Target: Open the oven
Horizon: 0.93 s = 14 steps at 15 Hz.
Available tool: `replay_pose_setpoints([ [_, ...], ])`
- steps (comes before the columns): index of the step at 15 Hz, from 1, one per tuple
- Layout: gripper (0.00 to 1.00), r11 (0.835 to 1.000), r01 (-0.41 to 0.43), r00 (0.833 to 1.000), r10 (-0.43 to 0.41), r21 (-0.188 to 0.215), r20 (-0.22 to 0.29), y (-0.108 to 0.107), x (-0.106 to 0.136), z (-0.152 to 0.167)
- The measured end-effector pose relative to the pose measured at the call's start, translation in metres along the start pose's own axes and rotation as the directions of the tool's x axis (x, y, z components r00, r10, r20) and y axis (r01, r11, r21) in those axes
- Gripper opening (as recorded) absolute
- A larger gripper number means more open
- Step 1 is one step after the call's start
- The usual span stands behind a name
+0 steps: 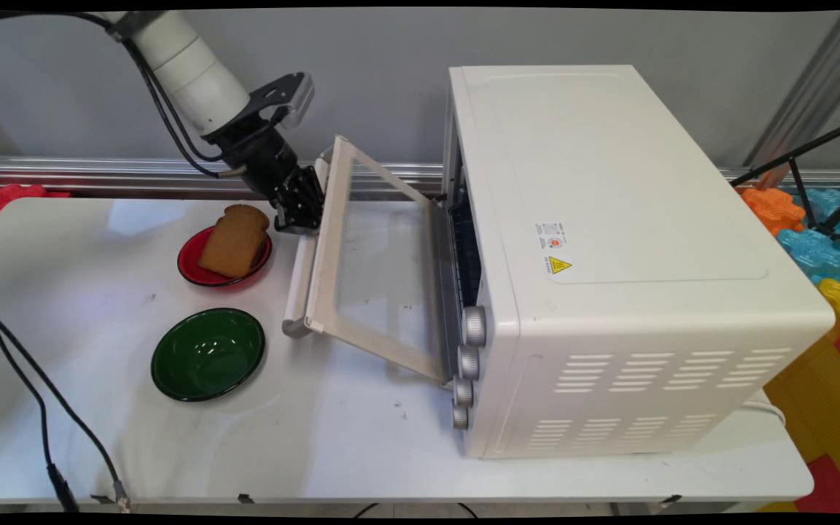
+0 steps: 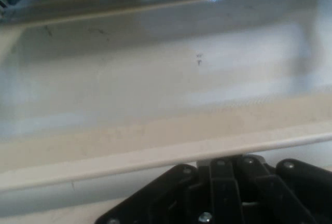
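Gripper (image 1: pixel 302 211) at oven door (image 1: pixel 376 270) handle's (image 1: pixel 301 273) far end; handle runs 12-to-6; grip state can't tell.

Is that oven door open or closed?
Partly open: the oven door tilts outward from the oven, with the end effector at its handle.

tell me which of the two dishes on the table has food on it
The red plate, the one farther from the camera and beside the tool, carries a slice of brown bread. The green bowl nearer the camera has nothing in it.
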Motion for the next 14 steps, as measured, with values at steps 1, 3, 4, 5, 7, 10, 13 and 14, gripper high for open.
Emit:
replay_pose_setpoints([
  [1, 0.00, 1.000, -0.004, 1.000, 0.004, -0.002, 0.004, 0.000, -0.003, 0.002],
  [3, 0.00, 1.000, -0.011, 1.000, 0.011, -0.006, 0.012, -0.001, -0.008, 0.004],
  [4, 0.00, 1.000, -0.014, 1.000, 0.014, -0.008, 0.016, -0.001, -0.011, 0.005],
  [5, 0.00, 1.000, -0.015, 1.000, 0.015, -0.009, 0.019, -0.001, -0.013, 0.006],
  [7, 0.00, 1.000, -0.018, 1.000, 0.018, -0.013, 0.026, -0.001, -0.017, 0.007],
  [10, 0.00, 1.000, -0.023, 0.999, 0.024, -0.021, 0.038, 0.001, -0.024, 0.006],
  [13, 0.00, 0.999, -0.025, 0.998, 0.026, -0.025, 0.051, 0.002, -0.030, 0.004],
  [14, 0.00, 0.999, -0.025, 0.998, 0.027, -0.026, 0.056, 0.002, -0.033, 0.003],
])
